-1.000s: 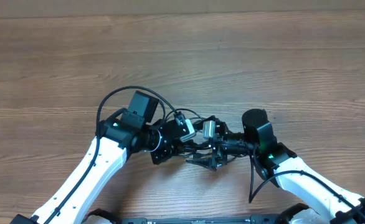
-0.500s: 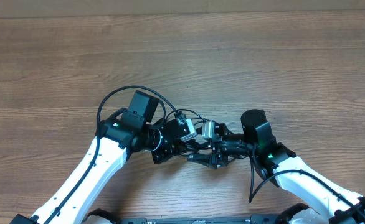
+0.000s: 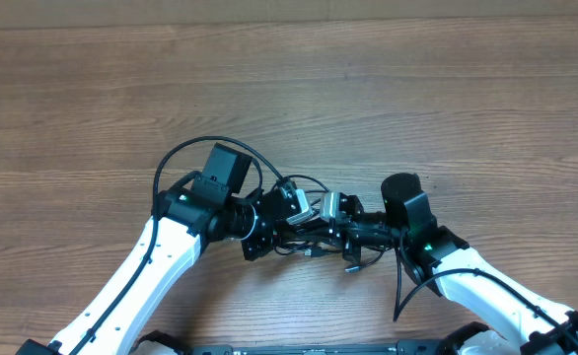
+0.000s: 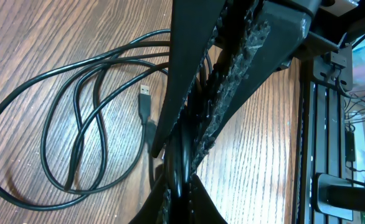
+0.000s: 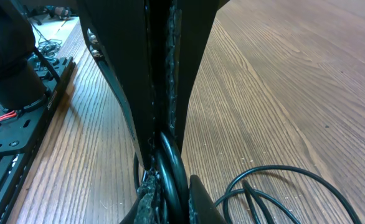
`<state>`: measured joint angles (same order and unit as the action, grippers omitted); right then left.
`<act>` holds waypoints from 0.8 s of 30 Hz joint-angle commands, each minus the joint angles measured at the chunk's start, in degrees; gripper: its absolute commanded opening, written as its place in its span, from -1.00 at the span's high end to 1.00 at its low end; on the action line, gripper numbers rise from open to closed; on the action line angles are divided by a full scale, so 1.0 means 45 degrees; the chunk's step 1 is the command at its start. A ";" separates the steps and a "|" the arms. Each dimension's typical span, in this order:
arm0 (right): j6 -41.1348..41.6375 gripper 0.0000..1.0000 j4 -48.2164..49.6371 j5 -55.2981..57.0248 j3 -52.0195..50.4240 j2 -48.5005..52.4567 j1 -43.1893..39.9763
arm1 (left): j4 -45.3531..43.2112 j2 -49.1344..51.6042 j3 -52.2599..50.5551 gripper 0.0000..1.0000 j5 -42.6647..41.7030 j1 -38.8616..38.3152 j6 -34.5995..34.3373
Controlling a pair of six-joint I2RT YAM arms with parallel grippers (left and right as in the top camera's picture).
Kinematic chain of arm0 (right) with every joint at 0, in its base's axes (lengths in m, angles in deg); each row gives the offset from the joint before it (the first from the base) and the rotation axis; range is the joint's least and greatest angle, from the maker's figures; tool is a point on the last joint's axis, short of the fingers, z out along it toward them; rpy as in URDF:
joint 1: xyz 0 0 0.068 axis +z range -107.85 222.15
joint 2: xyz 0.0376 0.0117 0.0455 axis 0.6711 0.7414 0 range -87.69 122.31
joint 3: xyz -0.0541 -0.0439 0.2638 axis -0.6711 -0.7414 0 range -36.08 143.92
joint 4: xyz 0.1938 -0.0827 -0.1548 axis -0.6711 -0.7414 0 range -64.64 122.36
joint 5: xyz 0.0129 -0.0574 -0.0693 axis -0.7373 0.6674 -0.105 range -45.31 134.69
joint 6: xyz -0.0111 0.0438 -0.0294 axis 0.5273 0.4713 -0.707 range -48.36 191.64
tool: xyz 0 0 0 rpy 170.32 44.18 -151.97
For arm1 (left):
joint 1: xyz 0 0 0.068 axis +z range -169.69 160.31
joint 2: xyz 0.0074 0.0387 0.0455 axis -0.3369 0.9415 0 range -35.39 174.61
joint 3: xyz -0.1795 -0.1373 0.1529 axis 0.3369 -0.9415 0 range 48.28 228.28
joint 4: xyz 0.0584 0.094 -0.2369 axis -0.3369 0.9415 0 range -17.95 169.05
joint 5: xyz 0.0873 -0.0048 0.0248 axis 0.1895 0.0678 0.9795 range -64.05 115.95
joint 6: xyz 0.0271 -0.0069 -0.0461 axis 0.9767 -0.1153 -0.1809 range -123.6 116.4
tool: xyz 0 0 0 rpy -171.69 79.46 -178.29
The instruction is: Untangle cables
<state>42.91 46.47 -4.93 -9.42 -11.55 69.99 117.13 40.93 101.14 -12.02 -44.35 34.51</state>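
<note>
The cables [image 4: 76,124] are thin black cords lying in loose loops on the wooden table, one ending in a USB plug [image 4: 144,94]. My left gripper [image 4: 184,179] is shut on a black strand that rises between its jaws. My right gripper [image 5: 170,186] is shut on two black strands of the same bundle, and more cable loops [image 5: 282,186] lie beside it. In the overhead view the left gripper [image 3: 274,237] and right gripper [image 3: 321,237] meet tip to tip over the small cable bundle [image 3: 304,248]. Each wrist view shows the other gripper's fingers close above.
The wooden table [image 3: 368,89] stretches away behind both arms. A thicker black arm wire [image 3: 195,148] arcs over the left arm. A black rail with wiring [image 4: 332,124] runs along the table's near edge.
My right gripper, wide open a second ago, has shut on the cable strands next to the left gripper. The left gripper stays shut in place.
</note>
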 commanded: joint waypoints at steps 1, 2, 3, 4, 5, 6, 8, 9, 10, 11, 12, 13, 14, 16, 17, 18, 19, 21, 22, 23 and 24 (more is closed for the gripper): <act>-0.0063 0.92 0.0112 0.0010 0.0005 0.0063 0.0063 | -0.0034 0.0102 -0.0068 0.91 -0.0423 -0.0049 0.0204; -0.0063 0.92 0.0112 0.0010 0.0005 0.0063 0.0063 | -0.0034 0.0102 -0.0068 0.91 -0.0423 -0.0049 0.0204; -0.0063 0.92 0.0107 0.0010 0.0005 0.0063 0.0063 | -0.0039 0.0102 -0.0068 0.92 -0.0423 -0.0049 0.0204; -0.0063 0.92 0.0107 0.0010 0.0005 0.0063 0.0063 | -0.0044 0.0102 -0.0068 0.81 -0.0423 -0.0049 0.0204; -0.0063 0.92 0.0112 0.0015 0.0005 0.0063 0.0063 | -0.0058 0.0102 -0.0068 0.58 -0.0423 -0.0049 0.0204; -0.0058 0.92 0.0112 0.0015 0.0005 0.0063 0.0063 | -0.0073 0.0102 -0.0068 0.09 -0.0423 -0.0049 0.0204; 0.0044 0.92 0.0126 0.0053 0.0005 0.0063 0.0063 | -0.0073 0.0097 -0.0063 -0.26 -0.0423 -0.0049 0.0136; 0.0136 0.92 0.0131 0.0194 0.0005 0.0063 0.0049 | -0.0053 0.0092 -0.0049 -0.38 -0.0413 -0.0044 -0.0015; 0.0486 0.92 0.0180 0.0491 0.0005 0.0063 0.0049 | -0.0005 0.0087 0.0010 -0.63 -0.0413 -0.0029 -0.0296; 0.0811 0.92 0.0223 0.0767 0.0010 0.0063 0.0039 | 0.0034 0.0087 0.0068 -0.71 -0.0408 -0.0019 -0.0515; 0.1224 0.92 0.0282 0.1112 0.0010 0.0063 0.0034 | 0.0068 0.0087 0.0180 -0.75 -0.0355 -0.0015 -0.0811; 0.1681 0.92 0.0389 0.1501 0.0010 0.0063 0.0024 | 0.0107 0.0087 0.0296 -0.82 -0.0262 -0.0015 -0.1015; 0.2050 0.92 0.0481 0.1787 0.0010 0.0063 0.0010 | 0.0141 0.0087 0.0457 -0.89 -0.0112 -0.0015 -0.1263; 0.2846 0.92 0.0826 0.2191 0.0010 0.0063 -0.0058 | 0.0194 0.0083 0.0772 -0.96 0.0277 -0.0015 -0.1719; 0.3254 0.92 0.1020 0.2317 0.0010 0.0063 -0.0136 | 0.0243 0.0073 0.0942 -0.98 0.0408 -0.0015 -0.1899; 0.3721 0.92 0.1185 0.2453 0.0010 0.0063 -0.0228 | 0.0311 0.0063 0.1073 -0.99 0.0481 -0.0015 -0.1996; 0.4362 0.92 0.1399 0.2637 0.0015 0.0063 -0.0369 | 0.0408 0.0024 0.1224 -1.00 0.0481 -0.0019 -0.2006; 0.5911 0.92 0.1710 0.3215 0.0015 0.0063 -0.0767 | 0.0675 -0.0112 0.1545 -1.00 0.0481 -0.0019 -0.2011; 0.6348 0.92 0.1763 0.3351 0.0015 0.0063 -0.0899 | 0.0724 -0.0155 0.1613 -1.00 0.0481 -0.0019 -0.2021; 0.7125 0.92 0.1851 0.3517 0.0015 0.0063 -0.1151 | 0.0787 -0.0267 0.1729 -0.99 0.0481 -0.0015 -0.2181; 0.7771 0.92 0.1919 0.3575 0.0015 0.0063 -0.1389 | 0.0816 -0.0359 0.1812 -1.00 0.0481 -0.0019 -0.2254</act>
<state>65.16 54.12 6.48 -9.42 -11.48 66.53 120.06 40.84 107.04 -9.95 -44.42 26.68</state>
